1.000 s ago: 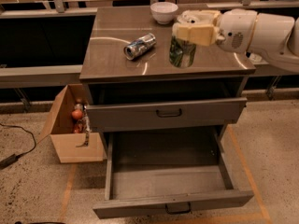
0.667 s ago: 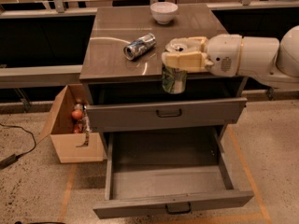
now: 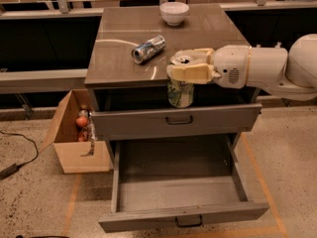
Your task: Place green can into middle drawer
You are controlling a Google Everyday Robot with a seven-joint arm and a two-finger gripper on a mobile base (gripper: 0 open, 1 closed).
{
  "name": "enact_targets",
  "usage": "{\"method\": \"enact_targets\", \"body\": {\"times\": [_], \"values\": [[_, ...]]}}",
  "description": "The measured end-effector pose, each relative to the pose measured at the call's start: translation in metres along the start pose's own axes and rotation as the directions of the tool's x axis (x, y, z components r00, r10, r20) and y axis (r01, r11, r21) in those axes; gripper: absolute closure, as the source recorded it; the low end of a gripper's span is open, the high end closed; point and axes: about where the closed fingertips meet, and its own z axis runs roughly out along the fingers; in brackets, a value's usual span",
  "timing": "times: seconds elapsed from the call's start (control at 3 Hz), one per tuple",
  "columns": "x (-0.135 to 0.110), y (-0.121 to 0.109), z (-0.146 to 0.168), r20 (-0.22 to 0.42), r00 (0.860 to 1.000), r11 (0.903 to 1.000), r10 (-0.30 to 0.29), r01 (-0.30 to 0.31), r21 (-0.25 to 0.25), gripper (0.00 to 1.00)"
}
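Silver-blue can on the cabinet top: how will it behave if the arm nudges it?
Likely rolls: the silver-blue can lies on its side on the smooth cabinet top. Probably light and easily dented, being a thin drinks can. It sits apart from the gripper, which is shut on the green can past the front edge, above the upper drawer.

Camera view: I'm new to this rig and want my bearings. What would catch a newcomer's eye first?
The white arm reaches in from the right, its gripper shut on the green can, held in the air at the front edge of the cabinet. Below, the middle drawer stands pulled far out. A silver-blue can lies on its side on the cabinet top.
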Motion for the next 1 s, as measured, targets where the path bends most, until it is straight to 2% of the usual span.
{"method": "enact_targets", "body": {"times": [0.33,0.67,1.0], "values": [[0.015,0.000,0.007,0.007,1.000,0.9992,0.006,-0.006,0.039,1.00],[0.066,0.014,0.024,0.048,0.999,0.9947,-0.004,-0.001,0.103,1.00],[0.126,0.038,0.059,0.076,0.996,0.9912,-0.053,0.043,0.125,1.00]]}}
